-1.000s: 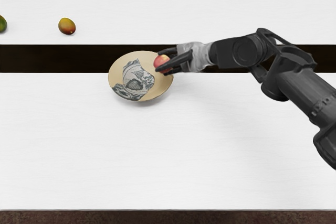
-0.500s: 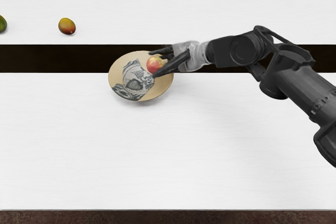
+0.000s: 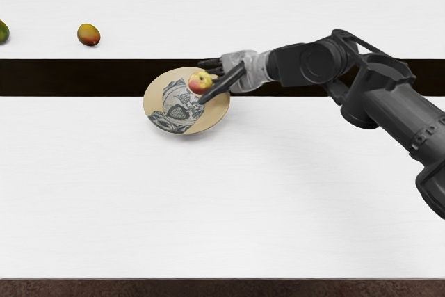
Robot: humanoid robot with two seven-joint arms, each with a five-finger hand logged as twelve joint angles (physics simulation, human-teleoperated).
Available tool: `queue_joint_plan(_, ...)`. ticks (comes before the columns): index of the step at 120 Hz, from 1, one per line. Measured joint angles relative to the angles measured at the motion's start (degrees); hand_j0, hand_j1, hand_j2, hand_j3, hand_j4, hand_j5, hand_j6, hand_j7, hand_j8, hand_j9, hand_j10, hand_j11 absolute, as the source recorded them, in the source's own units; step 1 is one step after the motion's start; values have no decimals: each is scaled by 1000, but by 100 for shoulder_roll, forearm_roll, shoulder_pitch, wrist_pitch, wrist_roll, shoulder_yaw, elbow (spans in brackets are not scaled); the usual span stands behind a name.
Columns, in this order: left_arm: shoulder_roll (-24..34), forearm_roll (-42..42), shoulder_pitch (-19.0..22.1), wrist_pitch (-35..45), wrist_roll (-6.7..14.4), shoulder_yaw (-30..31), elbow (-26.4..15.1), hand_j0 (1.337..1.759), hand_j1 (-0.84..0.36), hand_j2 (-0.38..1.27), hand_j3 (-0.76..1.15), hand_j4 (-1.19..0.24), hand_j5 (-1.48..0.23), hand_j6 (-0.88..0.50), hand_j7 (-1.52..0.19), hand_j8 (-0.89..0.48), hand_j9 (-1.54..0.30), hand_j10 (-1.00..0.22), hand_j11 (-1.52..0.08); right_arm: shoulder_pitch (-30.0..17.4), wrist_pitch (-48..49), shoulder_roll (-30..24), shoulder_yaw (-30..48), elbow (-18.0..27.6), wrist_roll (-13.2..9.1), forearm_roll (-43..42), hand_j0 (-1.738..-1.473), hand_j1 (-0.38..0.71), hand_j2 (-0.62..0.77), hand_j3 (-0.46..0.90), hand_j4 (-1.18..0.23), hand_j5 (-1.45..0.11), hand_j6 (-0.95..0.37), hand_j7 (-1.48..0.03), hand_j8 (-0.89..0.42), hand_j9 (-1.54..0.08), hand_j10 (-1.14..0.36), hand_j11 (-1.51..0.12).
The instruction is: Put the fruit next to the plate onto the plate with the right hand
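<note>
Mostly the head view is filled by a white table (image 3: 208,193), crossed from left to right by a dark band toward its far side. The dark right arm (image 3: 389,102) comes in from the right edge and reaches left along that band. A tan plate (image 3: 220,107) with a grey pattern lies at the near edge of the band, left of centre. The right hand (image 3: 233,74) hovers over the plate's far right rim, its fingers (image 3: 217,86) spread loosely rather than clamped; one long finger runs along the near right side of the fruit, and whether it touches cannot be told. The red-and-yellow apple-like fruit (image 3: 200,83) sits on the far right part of the plate. Far to the left, a mango (image 3: 88,34) lies on the far surface, and another greenish fruit (image 3: 3,31) is cut by the left edge.
</note>
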Motion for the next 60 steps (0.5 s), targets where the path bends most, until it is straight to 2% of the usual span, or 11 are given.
queue_joint_plan(31, 0, 0, -1, 0, 0, 0, 0, 1658, 335, 2, 0, -12, -15, -12, -15, -12, -15, -12, -15, 0, -26, 0, 3, 78, 0, 0, -1658, -342, 1, 0, -4, -8, 31, -9, 84, -10, -255, -9)
queue_joint_plan(60, 0, 0, 0, 0, 0, 0, 0, 1658, 335, 2, 0, -12, -15, -12, -15, -12, -15, -12, -15, 0, -29, 0, -8, 66, 0, -32, -1658, -347, 0, 0, 0, -2, 10, -3, 27, -3, -78, -3)
